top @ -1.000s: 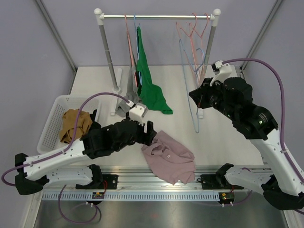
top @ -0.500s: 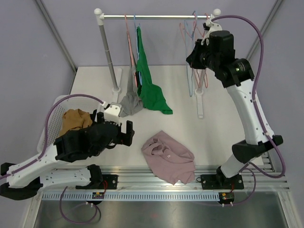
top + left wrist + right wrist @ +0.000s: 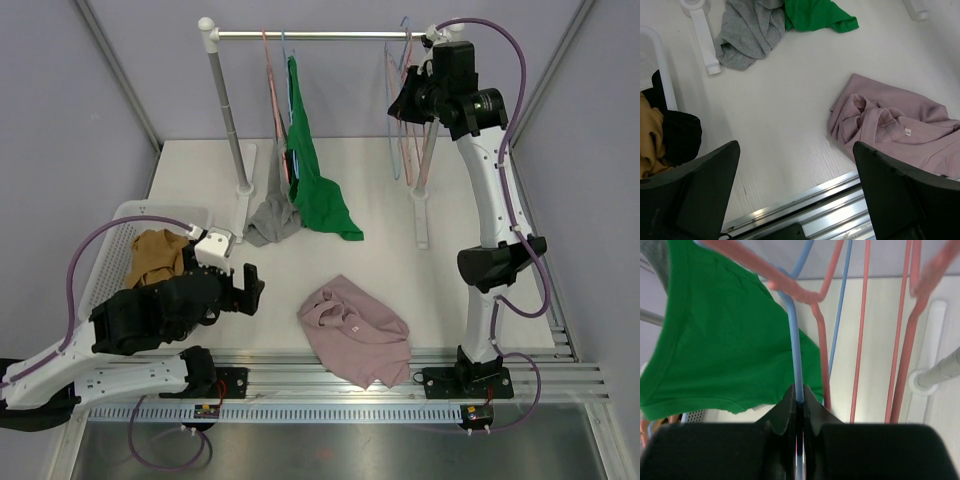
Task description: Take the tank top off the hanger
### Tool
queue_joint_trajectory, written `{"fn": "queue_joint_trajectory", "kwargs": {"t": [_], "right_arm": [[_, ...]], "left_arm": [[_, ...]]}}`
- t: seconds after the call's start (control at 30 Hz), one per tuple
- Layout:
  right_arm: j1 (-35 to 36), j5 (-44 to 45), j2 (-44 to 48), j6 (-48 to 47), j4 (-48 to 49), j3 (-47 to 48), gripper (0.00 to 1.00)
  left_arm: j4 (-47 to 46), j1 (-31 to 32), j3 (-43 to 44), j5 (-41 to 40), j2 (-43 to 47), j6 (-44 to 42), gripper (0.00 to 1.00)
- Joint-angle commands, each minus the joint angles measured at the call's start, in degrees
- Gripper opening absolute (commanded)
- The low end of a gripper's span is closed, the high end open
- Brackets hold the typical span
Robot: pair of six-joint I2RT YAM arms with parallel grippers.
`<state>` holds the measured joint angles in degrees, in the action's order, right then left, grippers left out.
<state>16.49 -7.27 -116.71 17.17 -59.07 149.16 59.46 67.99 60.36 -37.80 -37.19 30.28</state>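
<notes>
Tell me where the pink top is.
In the top view, the pink top lies crumpled on the table, near edge, right of the left claw.

L arm folded low, lower left; black left gripper (image 3: 240,290) gapes wide. R arm stretched to upper right; black right gripper (image 3: 402,103) pinches thin blue wire hanger (image 3: 795,355).

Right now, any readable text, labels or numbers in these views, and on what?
None readable in any view.
White tag on the pink top: too small to read.
Small coloured bits on the front rail: too small to tell if they are labels.
Green top, grey top, blue hanger, basket: no print visible.
</notes>
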Motion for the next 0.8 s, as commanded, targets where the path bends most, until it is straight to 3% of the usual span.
{"fn": "queue_joint_trajectory", "kwargs": {"t": [0.0,0.27,0.37,0.4,0.47,0.57,0.6,0.77], "right_arm": [[-0.1,-3.4,-1.1,0.8,-0.6,2.7,0.0],[-0.1,-2.2,3.8,1.5,2.1,-5.7,0.0],[-0.1,-1.0,5.0,1.0,1.1,-4.8,0.09],[-0.1,-0.4,5.3,1.0,0.8,-4.6,0.27],[-0.1,-0.1,6.6,0.6,0.3,-4.8,0.5],[-0.1,-1.4,9.6,-0.1,0.8,-6.8,0.62],[-0.1,-1.5,11.5,-0.4,1.0,-7.9,0.75],[-0.1,-0.7,17.6,-1.7,0.5,-11.4,0.92]], "left_arm": [[-3.6,0.3,-1.8,-1.3,1.1,-1.4,0.99],[-4.4,0.3,-0.6,-0.8,-1.7,-0.5,0.99],[-5.8,0.3,-0.4,0.1,-3.7,-0.1,0.99],[-6.5,0.3,-0.6,1.0,-4.2,0.0,0.99],[-9.4,0.3,-1.2,2.1,-5.6,0.0,0.99],[-14.0,0.3,-2.3,4.2,-7.5,-0.3,0.99],[-14.8,0.3,-2.3,4.6,-9.1,-0.1,0.99],[-20.3,0.7,-1.4,7.3,-16.2,1.5,0.99]]}}
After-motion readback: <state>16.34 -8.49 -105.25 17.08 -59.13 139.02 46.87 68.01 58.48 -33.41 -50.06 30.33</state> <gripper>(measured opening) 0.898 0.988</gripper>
